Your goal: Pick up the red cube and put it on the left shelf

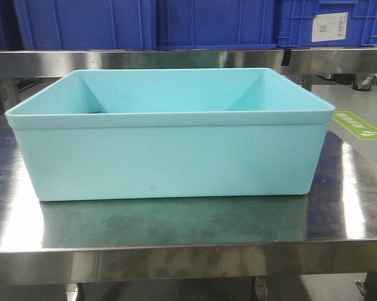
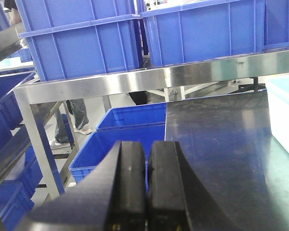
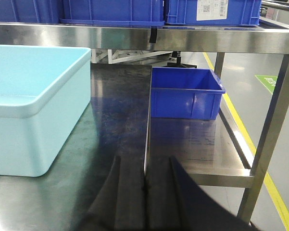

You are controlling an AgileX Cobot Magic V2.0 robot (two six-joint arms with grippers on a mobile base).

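The red cube shows in no view. It may lie inside the light-blue tub (image 1: 169, 157), hidden by its wall, so an arm should first rise above the rim, spread its fingers, then reach in. The left gripper (image 2: 148, 192) and right gripper (image 3: 145, 192) are both pressed closed, holding nothing. The left shelf (image 2: 12, 151) stands beside the steel table (image 2: 221, 144).

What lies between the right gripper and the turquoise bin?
Only bare steel table separates the right gripper from the bin, as the right wrist view shows.
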